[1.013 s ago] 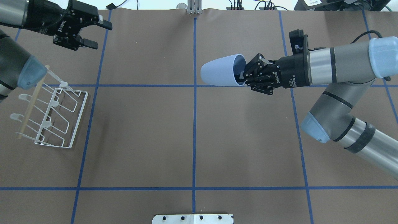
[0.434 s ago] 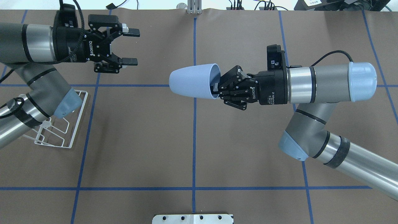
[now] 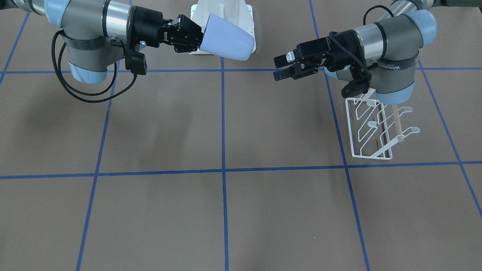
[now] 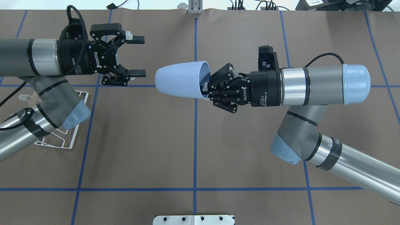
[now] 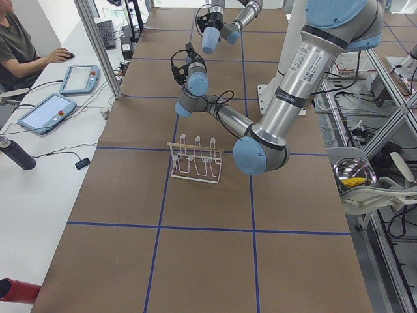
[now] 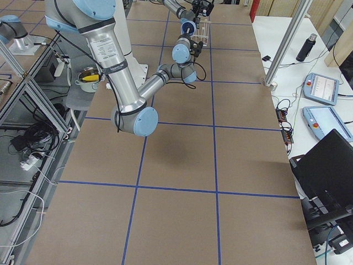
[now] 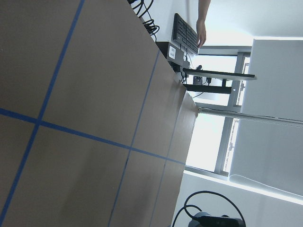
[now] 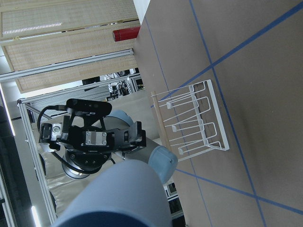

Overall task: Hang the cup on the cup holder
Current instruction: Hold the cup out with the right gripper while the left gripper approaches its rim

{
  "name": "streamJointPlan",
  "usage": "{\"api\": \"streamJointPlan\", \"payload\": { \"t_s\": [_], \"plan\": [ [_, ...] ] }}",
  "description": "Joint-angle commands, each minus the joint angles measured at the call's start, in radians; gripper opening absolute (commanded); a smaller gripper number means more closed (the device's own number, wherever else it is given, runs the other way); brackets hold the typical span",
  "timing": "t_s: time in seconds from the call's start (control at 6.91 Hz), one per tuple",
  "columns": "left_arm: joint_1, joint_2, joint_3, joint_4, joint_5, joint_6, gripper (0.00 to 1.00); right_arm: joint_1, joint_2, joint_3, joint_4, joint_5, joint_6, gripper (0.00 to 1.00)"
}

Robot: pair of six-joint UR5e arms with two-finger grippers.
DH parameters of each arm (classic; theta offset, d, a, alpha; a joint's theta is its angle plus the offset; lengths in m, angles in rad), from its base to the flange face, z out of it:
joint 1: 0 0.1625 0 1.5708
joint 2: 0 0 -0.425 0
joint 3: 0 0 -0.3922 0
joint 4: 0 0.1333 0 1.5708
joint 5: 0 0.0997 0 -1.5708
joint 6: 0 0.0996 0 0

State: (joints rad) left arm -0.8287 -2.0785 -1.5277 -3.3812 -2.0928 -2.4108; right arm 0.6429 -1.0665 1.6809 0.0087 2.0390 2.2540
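The pale blue cup [image 4: 179, 79] hangs in the air over the table's middle, lying sideways with its closed end toward my left gripper. My right gripper [image 4: 206, 86] is shut on the cup's rim, one finger inside the mouth. It shows in the front view too [image 3: 196, 37], with the cup [image 3: 226, 37]. My left gripper [image 4: 140, 56] is open and empty, facing the cup a short gap away; it also shows in the front view [image 3: 280, 67]. The white wire cup holder [image 3: 371, 128] stands on the table below my left arm, which covers most of it in the overhead view [image 4: 73, 131].
A white mounting plate [image 4: 193, 219] sits at the table's near edge. Blue tape lines grid the brown table [image 4: 250, 156]. An operator [image 5: 19, 45] sits at a side desk with tablets [image 5: 49, 111]. A metal bowl [image 5: 355, 175] stands off the table.
My right gripper has carried the cup leftward past the table's centre line. My left gripper has swung right toward it, still open, and its arm now covers more of the cup holder.
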Motion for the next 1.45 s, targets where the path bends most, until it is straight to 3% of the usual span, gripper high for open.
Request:
{"api": "streamJointPlan", "payload": {
  "t_s": [0.0,0.14,0.29,0.58,1.3],
  "plan": [
    [0.023,0.006,-0.014,-0.111,0.034,-0.078,0.98,-0.025,0.016,-0.001,0.048,-0.034,0.059,0.00],
    [0.037,0.009,0.000,-0.186,0.110,-0.171,0.97,-0.037,0.017,-0.001,0.077,-0.048,0.085,0.00],
    [0.042,0.009,-0.006,-0.191,0.120,-0.188,0.97,-0.049,0.017,-0.013,0.124,-0.072,0.137,0.00],
    [0.057,0.009,-0.011,-0.198,0.120,-0.189,0.97,-0.058,0.022,-0.047,0.186,-0.115,0.157,0.00],
    [0.103,0.000,-0.028,-0.198,0.120,-0.191,0.97,-0.074,0.065,-0.087,0.188,-0.149,0.173,0.00]
  ]
}}
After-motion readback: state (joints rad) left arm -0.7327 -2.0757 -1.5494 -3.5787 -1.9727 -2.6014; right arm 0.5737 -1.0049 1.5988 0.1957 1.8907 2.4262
